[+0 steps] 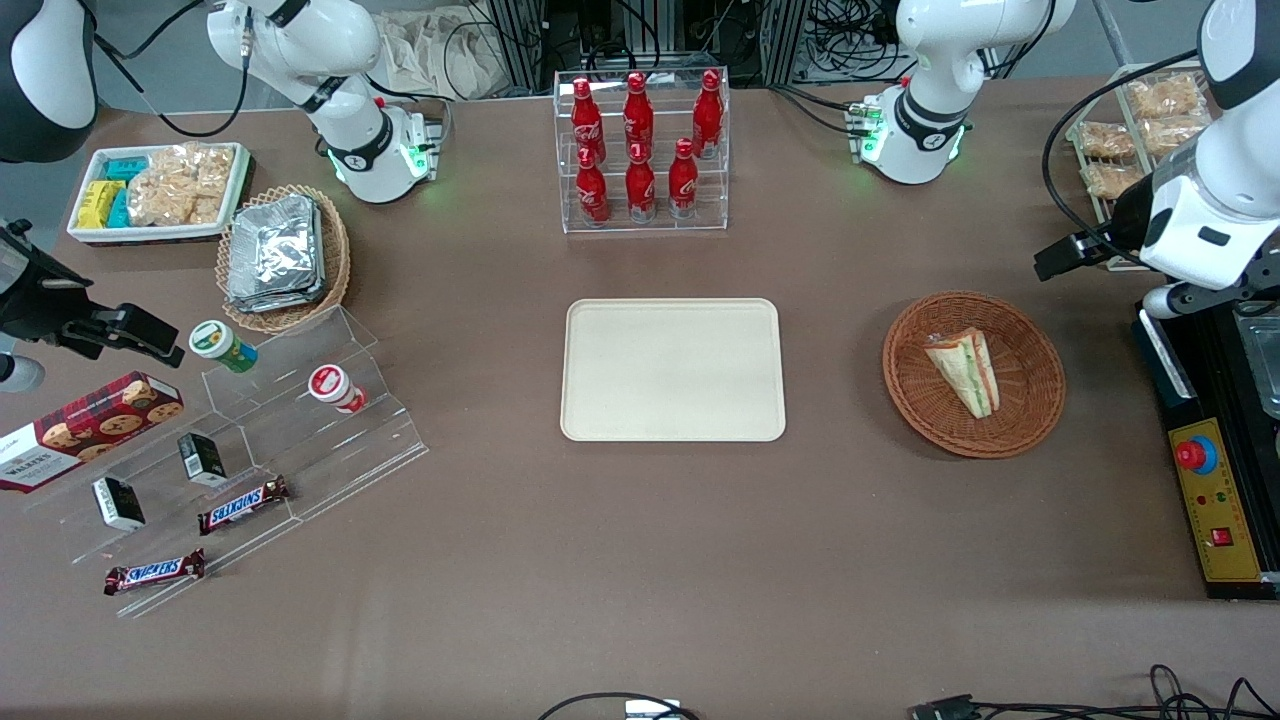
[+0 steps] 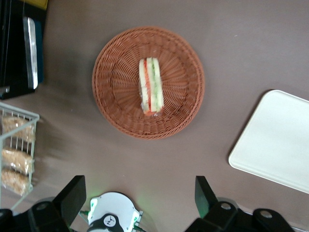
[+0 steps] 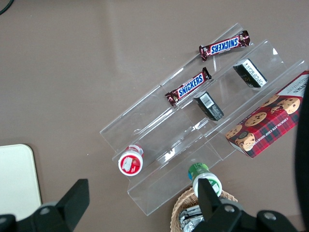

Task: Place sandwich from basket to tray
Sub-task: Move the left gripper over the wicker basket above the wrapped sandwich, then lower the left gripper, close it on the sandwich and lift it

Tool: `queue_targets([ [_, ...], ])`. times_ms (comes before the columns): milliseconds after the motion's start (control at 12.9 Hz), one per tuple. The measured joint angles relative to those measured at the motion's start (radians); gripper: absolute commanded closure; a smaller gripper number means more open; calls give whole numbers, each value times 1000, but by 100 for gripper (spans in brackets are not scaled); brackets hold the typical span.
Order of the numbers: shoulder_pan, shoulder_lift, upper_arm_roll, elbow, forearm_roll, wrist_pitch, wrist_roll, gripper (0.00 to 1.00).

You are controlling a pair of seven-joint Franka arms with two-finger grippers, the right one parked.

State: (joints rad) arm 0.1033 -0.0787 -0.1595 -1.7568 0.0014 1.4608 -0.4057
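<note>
Hand (image 2: 140, 200) — fingertips in view

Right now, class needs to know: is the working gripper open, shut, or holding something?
Gripper: open, holding nothing, high above the table beside the basket; the sandwich lies in it.

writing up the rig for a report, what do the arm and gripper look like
The working left arm has glossy white rounded shells with black joint sections and a black cable looping off it. Its base is white with a black ring and a green glowing light. The gripper, up in the air beside the basket holding the sandwich, has two black wedge-shaped fingers, set wide apart.
</note>
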Motion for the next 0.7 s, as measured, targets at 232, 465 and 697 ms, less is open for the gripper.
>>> queue_targets([
  [232, -2, -38, -4, -97, 0, 36, -121, 0],
  [465, -5, -93, -11, -250, 2, 150, -188, 0],
  [697, -4, -123, -11, -322, 3, 209, -195, 0],
])
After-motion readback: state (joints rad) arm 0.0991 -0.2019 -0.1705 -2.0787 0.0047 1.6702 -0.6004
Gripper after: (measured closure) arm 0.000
